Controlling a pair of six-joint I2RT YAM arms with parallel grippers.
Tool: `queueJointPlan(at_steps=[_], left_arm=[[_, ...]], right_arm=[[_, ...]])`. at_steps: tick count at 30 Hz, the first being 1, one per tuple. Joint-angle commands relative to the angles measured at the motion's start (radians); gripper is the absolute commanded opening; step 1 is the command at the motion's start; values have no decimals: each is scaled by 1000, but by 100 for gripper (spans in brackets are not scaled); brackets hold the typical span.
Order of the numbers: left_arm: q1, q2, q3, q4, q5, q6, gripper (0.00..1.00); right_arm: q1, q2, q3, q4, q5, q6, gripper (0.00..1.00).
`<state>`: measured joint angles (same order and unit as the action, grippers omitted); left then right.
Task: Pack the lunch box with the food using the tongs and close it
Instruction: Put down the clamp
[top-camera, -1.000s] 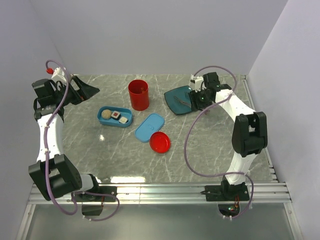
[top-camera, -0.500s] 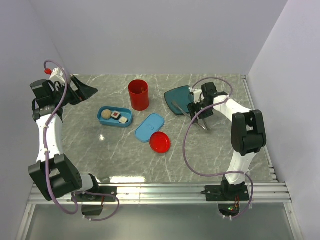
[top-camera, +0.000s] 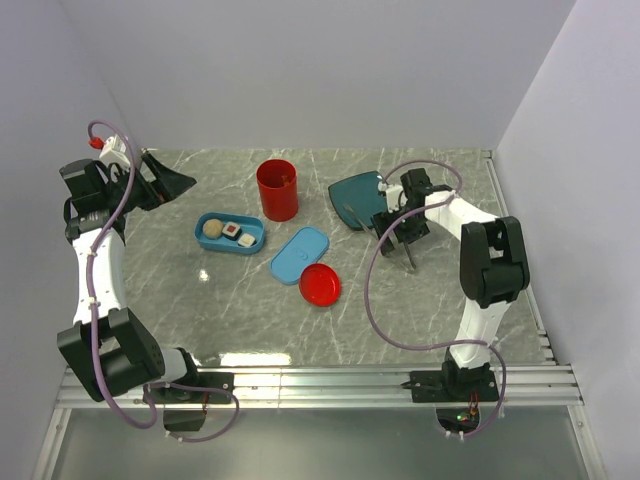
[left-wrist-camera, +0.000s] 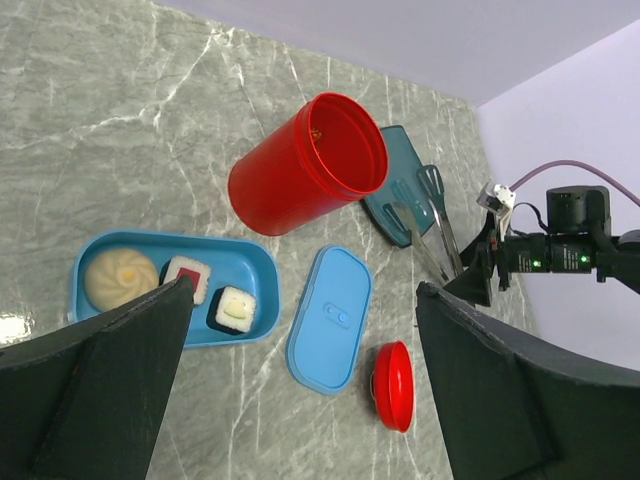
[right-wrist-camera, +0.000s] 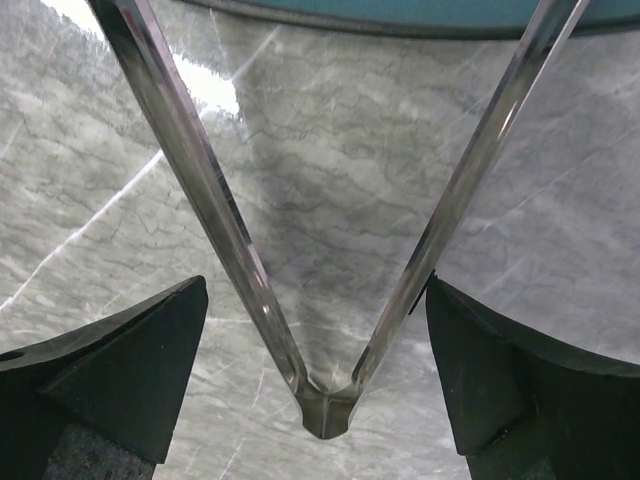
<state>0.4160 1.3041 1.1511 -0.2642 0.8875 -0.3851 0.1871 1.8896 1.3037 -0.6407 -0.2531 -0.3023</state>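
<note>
- Two tools were in view, both spread wide.
- The left tool (left-wrist-camera: 303, 288) hung high over the far-left part of the grey marble counter (top-camera: 200, 300), its fingers apart with nothing between them.
- The right tool (right-wrist-camera: 318, 290) sat low over the counter, just on the near side of the teal plate (top-camera: 350, 190).
- Its fingers (right-wrist-camera: 110, 380) flanked the joined end of the tongs (right-wrist-camera: 325, 408). The left finger showed a slim gap to the metal. The right finger stood so close that I could not tell whether it touched.
- The tongs lay flat in an open V. Their joined end rested on the counter and their two arms ran up to the plate's edge. In the left wrist view their flat heads rested on the plate.
- The lunch box (top-camera: 257, 238) stood open on the counter, left of centre and on the near-left side of the red cup (left-wrist-camera: 305, 165).
- Three food pieces sat in it in a row: a beige ball (left-wrist-camera: 120, 278), a roll with a red centre (left-wrist-camera: 187, 278) and a dark-wrapped roll with a pale centre (left-wrist-camera: 232, 308).
- The blue lid (left-wrist-camera: 330, 318) lay flat on the counter just right of the box, its oval recess facing up.
- A small red round dish (left-wrist-camera: 393, 372) sat against the lid's near-right end.
</note>
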Motion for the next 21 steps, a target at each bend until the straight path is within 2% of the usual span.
queueJointPlan(at_steps=[1, 5, 11, 16, 21], left_arm=[[4, -25, 38, 3, 36, 29, 100], [4, -29, 44, -32, 57, 89, 99], [6, -60, 9, -27, 165, 169, 99], [4, -69, -13, -52, 218, 213, 99], [4, -66, -17, -130, 245, 317, 99]], right_arm=[[-8, -44, 35, -34, -2, -1, 96], [-6, -153, 92, -72, -6, -8, 96], [5, -208, 247, -227, -202, -90, 95], [109, -143, 345, -352, -276, -138, 84], [225, -100, 272, -286, -276, -103, 73]])
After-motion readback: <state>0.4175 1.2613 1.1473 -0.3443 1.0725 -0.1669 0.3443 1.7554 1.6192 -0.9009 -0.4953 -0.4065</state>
